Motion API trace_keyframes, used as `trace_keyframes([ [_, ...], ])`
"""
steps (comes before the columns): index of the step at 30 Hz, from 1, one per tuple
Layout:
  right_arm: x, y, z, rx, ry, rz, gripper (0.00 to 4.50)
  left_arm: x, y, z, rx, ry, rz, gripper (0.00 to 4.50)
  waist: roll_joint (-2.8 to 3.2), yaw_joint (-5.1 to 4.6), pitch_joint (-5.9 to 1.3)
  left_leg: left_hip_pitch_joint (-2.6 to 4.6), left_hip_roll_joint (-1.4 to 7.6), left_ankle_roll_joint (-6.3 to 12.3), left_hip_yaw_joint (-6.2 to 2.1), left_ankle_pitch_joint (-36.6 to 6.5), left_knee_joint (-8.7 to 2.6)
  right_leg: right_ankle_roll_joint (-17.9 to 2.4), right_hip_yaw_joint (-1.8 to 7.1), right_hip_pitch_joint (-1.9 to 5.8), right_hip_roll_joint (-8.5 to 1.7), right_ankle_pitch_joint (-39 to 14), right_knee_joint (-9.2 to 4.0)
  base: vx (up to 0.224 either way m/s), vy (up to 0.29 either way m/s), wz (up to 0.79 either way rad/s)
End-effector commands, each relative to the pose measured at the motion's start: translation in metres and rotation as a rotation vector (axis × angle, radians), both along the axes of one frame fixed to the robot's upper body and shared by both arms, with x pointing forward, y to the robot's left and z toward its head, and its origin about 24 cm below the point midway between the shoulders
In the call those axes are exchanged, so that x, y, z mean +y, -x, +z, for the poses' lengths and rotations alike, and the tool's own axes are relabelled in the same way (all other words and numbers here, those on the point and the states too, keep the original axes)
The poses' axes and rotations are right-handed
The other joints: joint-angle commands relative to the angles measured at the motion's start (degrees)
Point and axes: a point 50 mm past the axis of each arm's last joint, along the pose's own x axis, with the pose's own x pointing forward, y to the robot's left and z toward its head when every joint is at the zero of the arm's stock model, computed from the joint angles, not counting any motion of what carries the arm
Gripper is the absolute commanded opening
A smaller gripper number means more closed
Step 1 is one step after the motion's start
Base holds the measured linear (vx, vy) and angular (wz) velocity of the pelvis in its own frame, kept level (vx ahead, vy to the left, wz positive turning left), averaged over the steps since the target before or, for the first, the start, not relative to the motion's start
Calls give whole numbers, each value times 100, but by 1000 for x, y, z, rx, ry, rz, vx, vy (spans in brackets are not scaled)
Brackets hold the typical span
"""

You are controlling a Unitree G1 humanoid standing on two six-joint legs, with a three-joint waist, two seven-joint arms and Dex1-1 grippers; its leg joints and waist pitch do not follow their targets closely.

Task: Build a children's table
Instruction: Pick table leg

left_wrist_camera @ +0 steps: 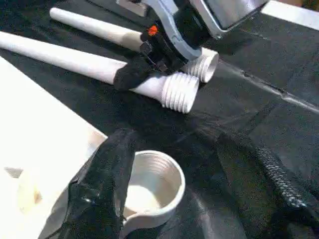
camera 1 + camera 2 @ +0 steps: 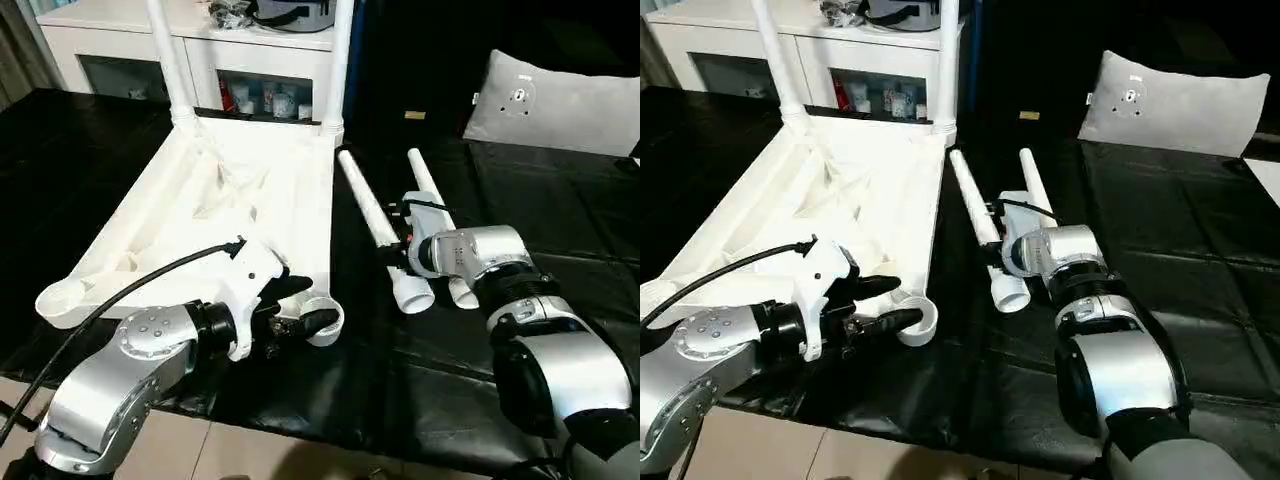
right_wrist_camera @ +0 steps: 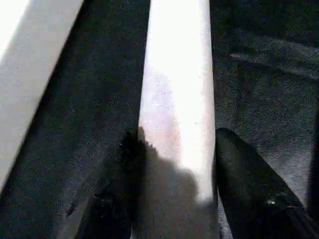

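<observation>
The white table top (image 2: 230,200) lies upside down on the black work surface, ribs up. Two legs (image 2: 165,60) (image 2: 340,60) stand upright in its far corner sockets. Two loose legs (image 2: 365,205) (image 2: 425,180) lie side by side to its right, threaded ends toward me. My left gripper (image 2: 305,305) is open at the near right corner socket (image 1: 149,184), one finger (image 1: 99,199) against its rim and the other out over the black cover. My right gripper (image 3: 178,135) straddles the nearer loose leg (image 3: 177,74), both fingers pressed to its sides, near the threaded end.
A white cabinet (image 2: 120,30) with small items on its shelf stands behind the table top. A grey cushion (image 2: 550,100) lies at the back right. The black cover (image 2: 560,230) ends at a front edge just below my arms, with floor tiles (image 2: 250,450) beyond.
</observation>
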Motion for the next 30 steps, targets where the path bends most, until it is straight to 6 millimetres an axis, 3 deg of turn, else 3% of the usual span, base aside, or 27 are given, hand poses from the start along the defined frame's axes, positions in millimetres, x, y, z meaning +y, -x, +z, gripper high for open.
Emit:
trace_keyframes([
  [1,0,4,-9,12,-60,-34,192,-1,-4,0,-14,-13,26,340,16,17,-304,-142,138,-4,76,-674,-478,-716,288,363,-453,-2024,-530,0,0,0],
  [2,0,3,-8,-1,-77,-42,192,-1,-5,0,-14,-8,36,340,11,14,-301,-143,140,-8,79,-686,-479,-695,285,362,-453,-2038,-542,0,0,0],
  [3,0,2,-5,-43,-119,-46,191,-1,-6,1,-19,-6,44,340,-41,13,-305,-145,136,10,86,-664,-478,-676,282,372,-451,-2036,-551,0,0,0],
  [5,0,-1,4,-144,-222,-63,191,-1,-9,2,-31,10,67,340,-50,35,-307,-153,143,32,88,-611,-481,-644,288,376,-467,-2013,-550,0,0,0],
  [9,-7,-2,22,-272,-423,-109,189,1,-24,11,-102,58,170,340,-50,50,-347,-147,150,121,92,-250,-467,-830,288,390,-432,-1271,-486,0,0,0],
  [10,-8,-1,29,-298,-514,-110,189,3,-32,18,-130,93,227,340,-16,50,-336,-156,142,122,96,-250,-464,-859,295,406,-426,-1210,-489,0,0,0],
  [11,-8,-1,31,-304,-535,-109,188,3,-34,19,-135,102,240,340,-21,68,-337,-145,148,133,98,-274,-459,-847,287,401,-432,-1207,-511,0,0,0],
  [13,-10,5,48,-398,-745,-90,188,7,-52,34,-154,207,374,340,-28,83,-335,-153,126,194,109,-279,-449,-852,296,419,-435,-1208,-526,0,0,0],
  [16,-11,24,59,-529,-925,29,188,1,-65,53,-127,373,378,340,-30,160,-353,-156,156,277,77,-98,-467,-843,281,444,-453,-1126,-522,0,0,0],
  [18,-12,32,64,-568,-994,69,188,-3,-67,59,-115,412,362,340,-62,198,-363,-164,160,359,82,14,-464,-877,281,451,-462,-1004,-524,0,0,0],
  [21,-8,47,74,-608,-1090,164,187,-14,-70,67,-51,515,316,340,-27,234,-379,-162,156,408,77,231,-460,-907,268,448,-458,-860,-520,0,0,0],
  [24,1,58,81,-618,-1133,236,187,-24,-72,78,-28,613,280,340,-44,256,-388,-174,170,434,66,342,-457,-939,261,454,-476,-743,-526,0,0,0],
  [27,2,62,83,-625,-1153,250,187,-27,-72,84,-19,652,261,340,-50,259,-368,-180,157,407,77,252,-468,-847,256,449,-482,-1036,-577,0,0,0],
  [28,4,66,83,-626,-1169,258,187,-32,-70,89,-12,673,237,340,-77,254,-356,-186,154,393,82,222,-474,-816,256,453,-479,-1128,-591,0,0,0],
  [30,7,69,83,-630,-1170,272,187,-35,-68,93,-17,689,205,340,-66,295,-358,-177,160,378,77,248,-479,-699,252,438,-481,-1292,-606,0,0,0],
])
